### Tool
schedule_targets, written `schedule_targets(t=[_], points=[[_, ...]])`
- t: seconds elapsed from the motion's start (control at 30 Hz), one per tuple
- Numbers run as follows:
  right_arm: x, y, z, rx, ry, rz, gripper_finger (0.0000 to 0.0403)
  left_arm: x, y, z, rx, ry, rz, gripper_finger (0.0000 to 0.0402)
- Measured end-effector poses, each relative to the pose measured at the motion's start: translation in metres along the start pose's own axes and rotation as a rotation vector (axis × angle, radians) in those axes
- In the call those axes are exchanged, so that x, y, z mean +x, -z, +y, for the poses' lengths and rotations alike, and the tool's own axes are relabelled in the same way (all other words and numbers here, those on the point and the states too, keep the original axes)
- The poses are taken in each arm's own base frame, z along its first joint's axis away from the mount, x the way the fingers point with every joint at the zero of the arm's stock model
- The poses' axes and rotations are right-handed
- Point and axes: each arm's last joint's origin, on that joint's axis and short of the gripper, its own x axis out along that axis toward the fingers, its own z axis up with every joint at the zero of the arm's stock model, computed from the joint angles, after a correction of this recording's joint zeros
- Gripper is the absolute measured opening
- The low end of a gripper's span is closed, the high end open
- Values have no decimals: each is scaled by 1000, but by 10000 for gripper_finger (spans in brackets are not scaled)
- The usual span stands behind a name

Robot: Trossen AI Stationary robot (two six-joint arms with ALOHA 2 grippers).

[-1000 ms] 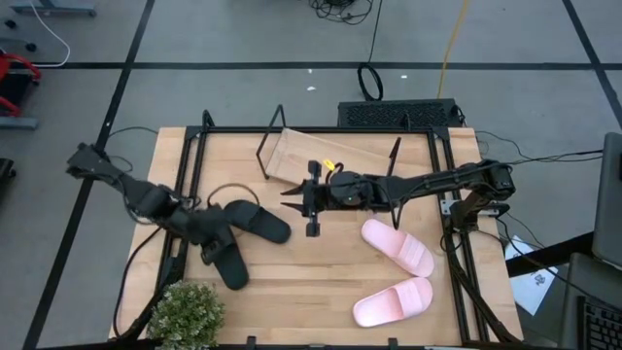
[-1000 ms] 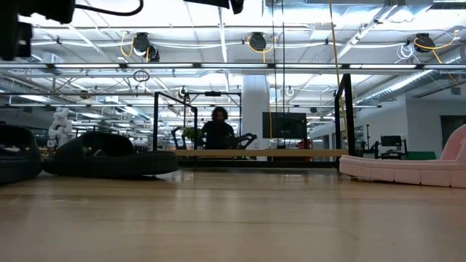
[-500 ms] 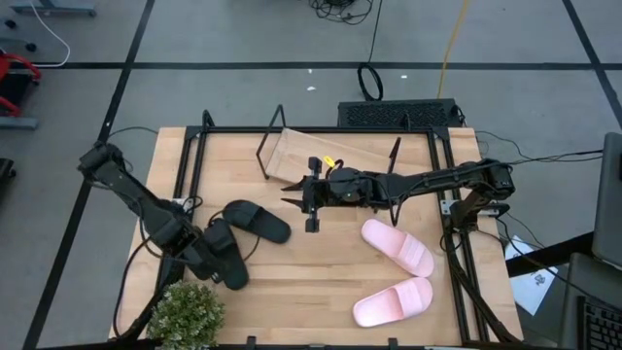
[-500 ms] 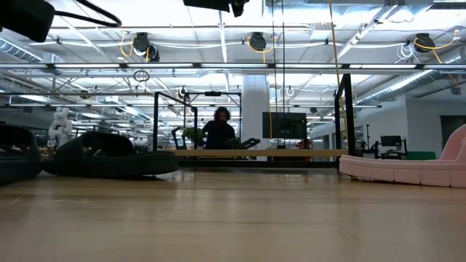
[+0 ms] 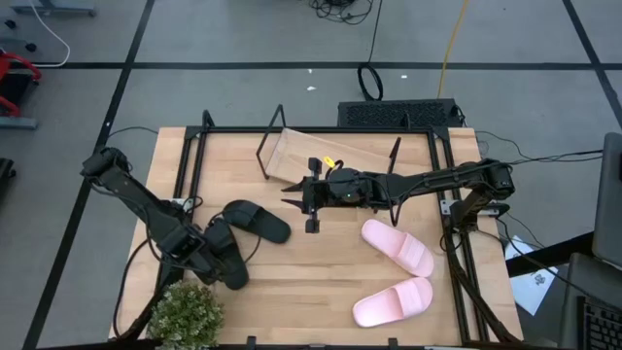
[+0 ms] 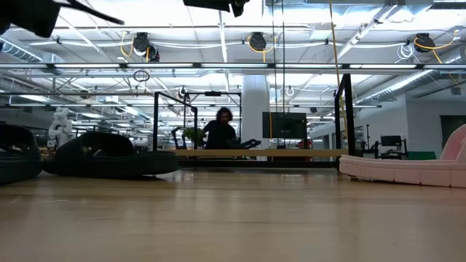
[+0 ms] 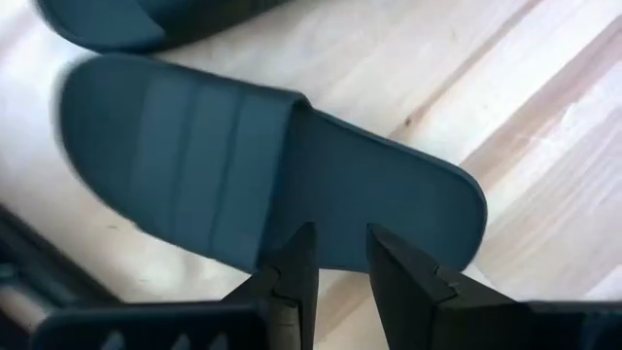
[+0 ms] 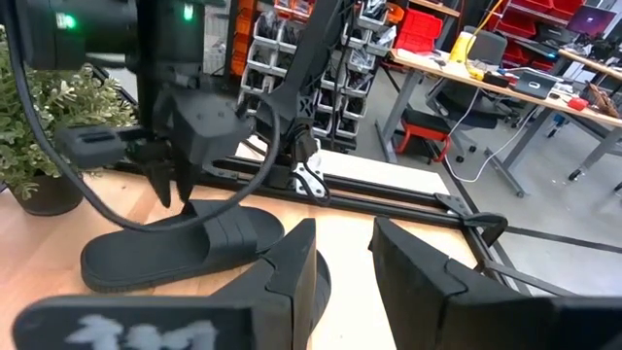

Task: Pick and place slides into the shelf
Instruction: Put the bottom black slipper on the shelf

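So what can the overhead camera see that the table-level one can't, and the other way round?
Only the high view shows both arms whole: the left gripper low over a black slide near a potted plant, the right gripper hovering mid-table, and two pink slides lying flat. Only the low view shows the room behind: ceiling lights and a person far off. Both show the other black slide, the shelf with nothing on it, and the wooden tabletop.
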Motion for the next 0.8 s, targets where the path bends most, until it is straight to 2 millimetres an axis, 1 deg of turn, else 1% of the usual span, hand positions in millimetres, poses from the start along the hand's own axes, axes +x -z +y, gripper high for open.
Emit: schedule_targets(t=[0.1,0.23,0.5,0.67,0.8], points=[[0,0,0,0,0,0,96,-7,-2,1,16,-25,-32,86],[0,0,0,0,0,0,96,-8,-2,5,18,-71,-35,85],[0,0,0,0,0,0,96,-9,-3,-1,-16,14,45,85],[0,0,0,3,0,0,96,-9,-2,-1,54,19,47,85],[0,0,0,3,0,0,96,-9,-2,-1,27,15,47,85]])
